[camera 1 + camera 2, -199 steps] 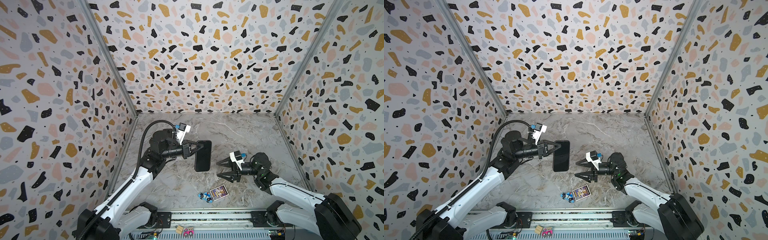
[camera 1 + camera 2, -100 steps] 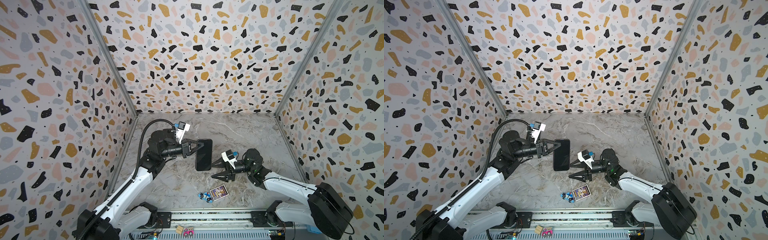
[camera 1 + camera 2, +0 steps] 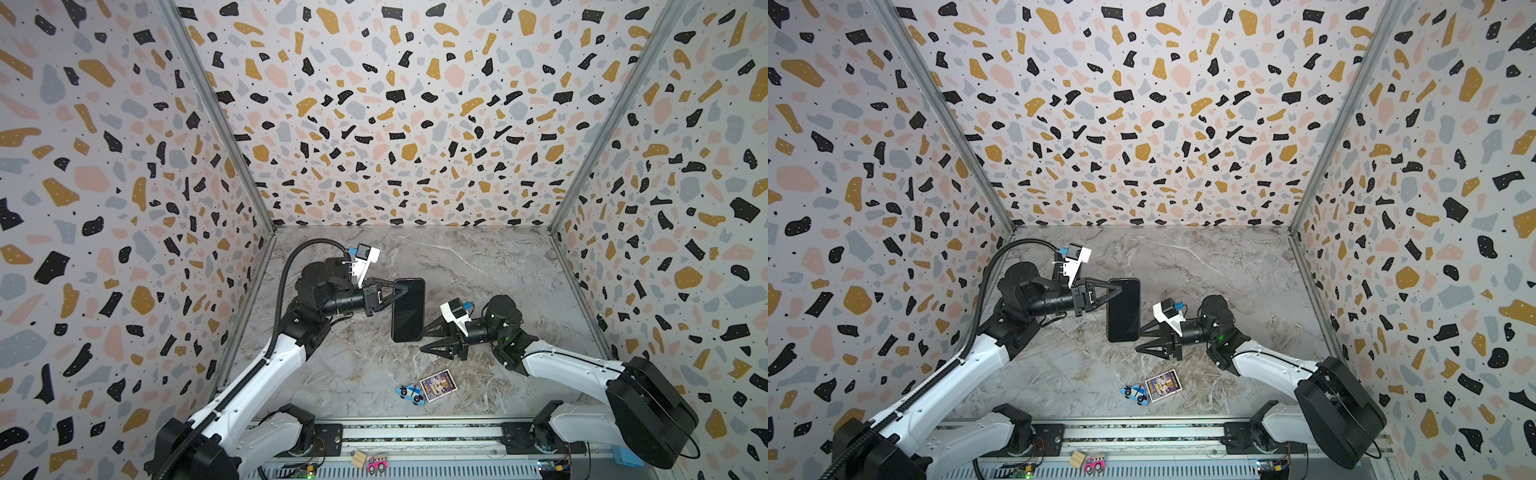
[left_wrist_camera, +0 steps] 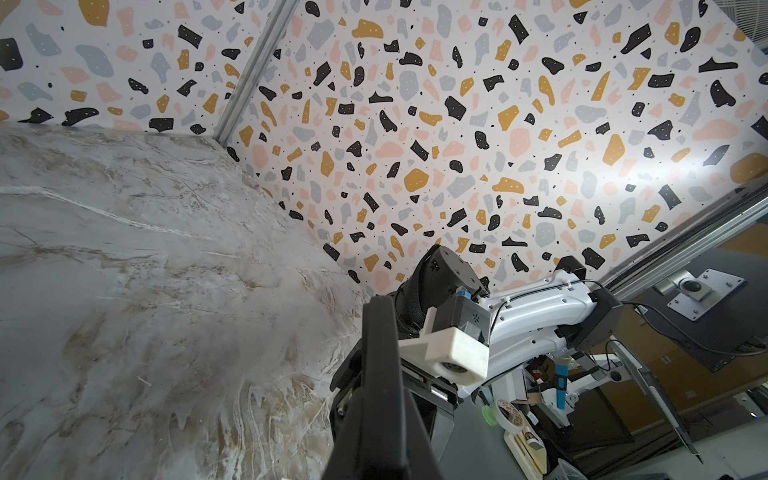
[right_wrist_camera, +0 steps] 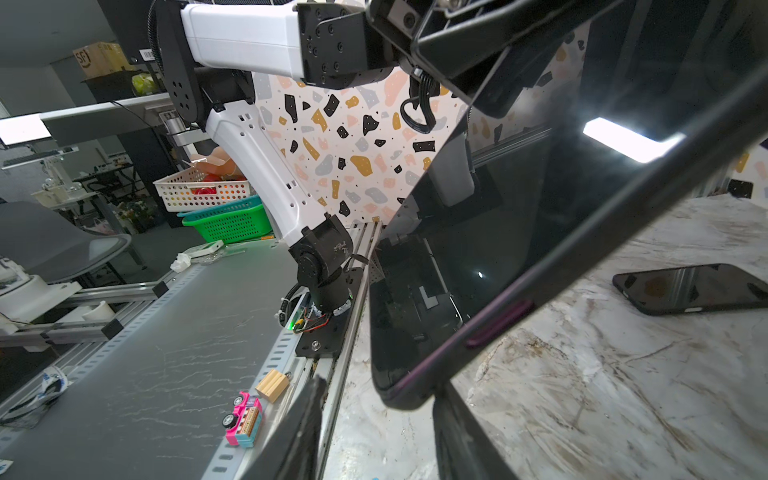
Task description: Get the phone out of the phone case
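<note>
Two units: left end effector (image 3: 402,289) pinching phone case (image 3: 409,316) edge; right end effector (image 3: 423,340) spread at its corner, best gripping rim squarely

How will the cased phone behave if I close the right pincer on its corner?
The phone looks rigid, so it should not flex. Held only at one edge by the left pincer, it may pivot when pushed. Its glossy screen is probably slippery, and the case rim likely grips better.
</note>
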You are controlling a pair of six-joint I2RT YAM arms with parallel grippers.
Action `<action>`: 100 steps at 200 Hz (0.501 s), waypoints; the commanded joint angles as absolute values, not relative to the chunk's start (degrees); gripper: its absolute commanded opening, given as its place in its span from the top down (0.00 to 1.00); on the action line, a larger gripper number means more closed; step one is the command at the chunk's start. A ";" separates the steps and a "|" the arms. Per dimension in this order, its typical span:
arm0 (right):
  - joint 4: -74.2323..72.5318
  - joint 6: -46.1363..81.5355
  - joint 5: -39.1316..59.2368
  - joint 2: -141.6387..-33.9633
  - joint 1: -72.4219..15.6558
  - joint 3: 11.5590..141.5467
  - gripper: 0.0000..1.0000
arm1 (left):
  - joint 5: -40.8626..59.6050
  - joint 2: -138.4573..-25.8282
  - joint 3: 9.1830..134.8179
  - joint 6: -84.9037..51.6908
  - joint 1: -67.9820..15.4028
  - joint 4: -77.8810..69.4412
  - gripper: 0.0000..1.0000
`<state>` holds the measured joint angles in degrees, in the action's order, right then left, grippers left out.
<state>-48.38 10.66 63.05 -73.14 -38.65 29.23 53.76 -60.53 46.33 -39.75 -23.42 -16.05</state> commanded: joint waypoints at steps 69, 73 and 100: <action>-50.54 11.31 64.94 -74.42 -38.85 32.67 0.73 | 55.56 -59.24 45.27 -40.39 -23.39 -22.41 1.00; -50.54 11.31 65.10 -74.37 -38.86 32.69 0.73 | 55.58 -59.24 45.18 -40.42 -23.46 -22.41 1.00; -51.38 11.25 65.52 -74.46 -38.85 32.38 0.81 | 55.34 -59.41 45.31 -40.49 -23.46 -22.41 1.00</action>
